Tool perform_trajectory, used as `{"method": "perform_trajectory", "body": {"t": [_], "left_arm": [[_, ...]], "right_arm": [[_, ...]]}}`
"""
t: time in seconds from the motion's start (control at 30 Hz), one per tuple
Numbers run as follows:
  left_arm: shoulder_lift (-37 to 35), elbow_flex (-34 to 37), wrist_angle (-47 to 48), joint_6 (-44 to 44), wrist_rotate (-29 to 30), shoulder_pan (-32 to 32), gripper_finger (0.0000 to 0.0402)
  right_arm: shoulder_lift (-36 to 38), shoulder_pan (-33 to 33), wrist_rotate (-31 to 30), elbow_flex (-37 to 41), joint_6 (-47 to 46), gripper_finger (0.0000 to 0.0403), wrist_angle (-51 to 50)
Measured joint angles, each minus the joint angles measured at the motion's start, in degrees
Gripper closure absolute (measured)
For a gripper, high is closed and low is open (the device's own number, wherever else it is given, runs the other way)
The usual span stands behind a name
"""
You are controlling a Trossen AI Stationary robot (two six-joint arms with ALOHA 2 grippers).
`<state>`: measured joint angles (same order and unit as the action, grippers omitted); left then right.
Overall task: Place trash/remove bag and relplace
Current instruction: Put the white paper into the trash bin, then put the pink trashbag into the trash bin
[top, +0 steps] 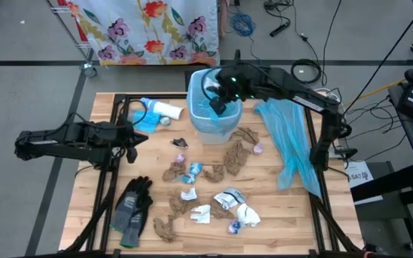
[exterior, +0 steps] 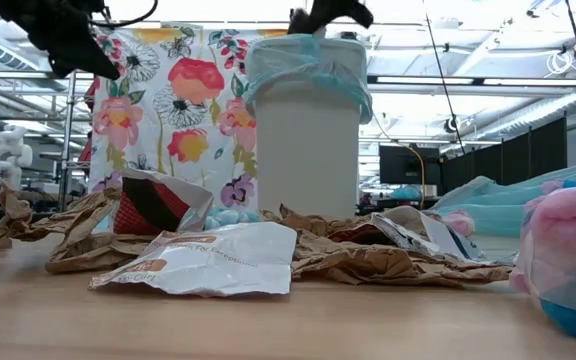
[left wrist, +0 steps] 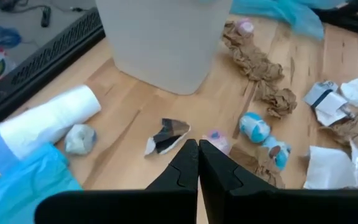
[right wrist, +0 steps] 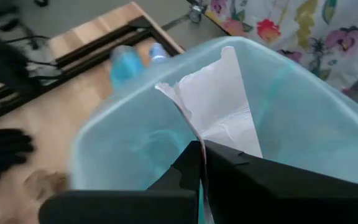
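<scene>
Now the right gripper hangs over the open mouth of the bin, its fingers pinched tight on a white paper scrap that stands up from them directly above the blue liner; letting go should drop the scrap straight in. The rest of the trash lies spread on the table in front of the bin, between the two arms. The left gripper, fingers together and holding nothing, hovers near the bin's left side and is, I judge, the nearer arm to those wads.
</scene>
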<state>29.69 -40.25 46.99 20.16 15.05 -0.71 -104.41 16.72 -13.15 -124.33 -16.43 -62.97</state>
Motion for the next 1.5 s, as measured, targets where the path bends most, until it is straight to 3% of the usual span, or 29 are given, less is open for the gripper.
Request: {"method": "perform_trajectory", "body": {"t": [0.27,0.57,0.73,0.97,1.17,1.4,1.5], "left_arm": [[-0.07,-0.2,0.16,1.62,0.0,-0.02,0.0395],[-0.07,-0.2,0.18,1.97,-0.65,-0.02,0.0395],[-0.07,-0.2,0.3,1.97,-1.31,-0.02,0.0395],[-0.07,-0.2,1.83,1.94,-1.32,-0.02,0.0395],[-0.07,-0.2,2.17,2.06,-1.36,-0.02,0.0395],[-0.07,-0.2,2.09,2.03,-1.46,0.0,0.0395],[-0.07,-0.17,2.06,2.04,-1.44,-0.02,0.0395]], "right_arm": [[-1.8,2.5,-0.2,0.0,-4.24,0.0391,-1.79],[0.33,2.35,1.68,0.0,-8.22,0.031,-3.49],[5.75,0.95,3.64,0.0,-9.33,0.028,-11.28],[12.97,-7.83,-4.71,0.16,-24.46,0.0275,-27.59],[17.29,-17.55,-9.03,9.49,-41.08,0.0275,-26.89],[20.34,-25.96,-10.47,31.2,-62.94,0.0275,-26.93],[21.13,-27.67,-8.09,39.74,-72.72,0.0275,-26.88]]}}
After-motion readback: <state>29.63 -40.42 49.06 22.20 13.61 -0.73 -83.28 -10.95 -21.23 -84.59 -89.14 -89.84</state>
